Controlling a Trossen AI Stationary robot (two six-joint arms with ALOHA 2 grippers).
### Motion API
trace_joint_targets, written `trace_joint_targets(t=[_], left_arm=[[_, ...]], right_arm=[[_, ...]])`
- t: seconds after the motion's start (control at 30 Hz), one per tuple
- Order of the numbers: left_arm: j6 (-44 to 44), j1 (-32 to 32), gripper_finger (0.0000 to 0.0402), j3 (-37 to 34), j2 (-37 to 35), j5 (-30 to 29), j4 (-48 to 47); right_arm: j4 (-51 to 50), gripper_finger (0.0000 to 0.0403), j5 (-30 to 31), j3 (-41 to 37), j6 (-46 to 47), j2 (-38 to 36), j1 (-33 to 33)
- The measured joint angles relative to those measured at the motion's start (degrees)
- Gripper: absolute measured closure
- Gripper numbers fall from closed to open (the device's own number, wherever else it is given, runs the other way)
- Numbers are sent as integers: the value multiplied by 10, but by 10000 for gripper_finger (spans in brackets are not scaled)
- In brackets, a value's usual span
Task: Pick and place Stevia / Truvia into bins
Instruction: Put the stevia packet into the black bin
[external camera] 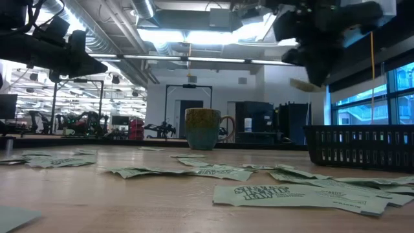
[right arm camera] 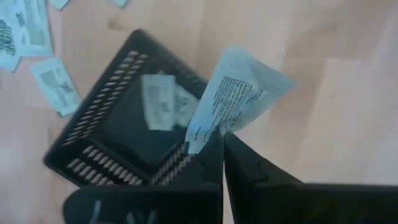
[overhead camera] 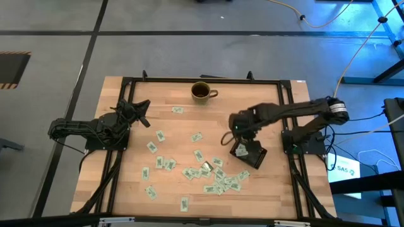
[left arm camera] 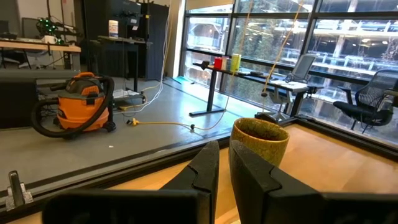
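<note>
From above, the right gripper (overhead camera: 240, 133) hangs over the table just beside the black bin (overhead camera: 250, 153), which sits near the right edge. Sachets (overhead camera: 211, 178) lie scattered over the middle and front of the wood, thickest just left of the bin. The mug (overhead camera: 201, 92) stands at the far edge. The left gripper (overhead camera: 144, 113) waits over the left side, well apart from it all.

At table height, sachets (external camera: 288, 194) lie flat up front, the mug (external camera: 202, 128) stands behind, the bin (external camera: 359, 146) on the right.

Left wrist: fingers (left arm camera: 205, 169) set narrowly apart, gripping nothing, mug (left arm camera: 259, 139) ahead.

Right wrist: fingers (right arm camera: 239, 163) pinched tight on one sachet (right arm camera: 235, 96), above the bin (right arm camera: 93, 143), where sachets already lie.
</note>
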Motion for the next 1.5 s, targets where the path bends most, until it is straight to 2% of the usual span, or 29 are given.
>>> trace_joint_targets(t=[0.3, 0.5, 0.93, 1.33, 1.5], left_arm=[[0, 0, 368, 0, 4, 1, 0], [0, 0, 368, 0, 4, 1, 0], [0, 0, 368, 0, 4, 1, 0], [0, 0, 368, 0, 4, 1, 0], [0, 0, 368, 0, 4, 1, 0]], right_arm=[[22, 399, -1, -63, 128, 38, 60], [30, 398, -1, -83, 172, 66, 81], [91, 395, -1, -83, 174, 88, 95], [86, 341, -1, -81, 191, 88, 95], [64, 332, -2, -55, 207, 86, 96]])
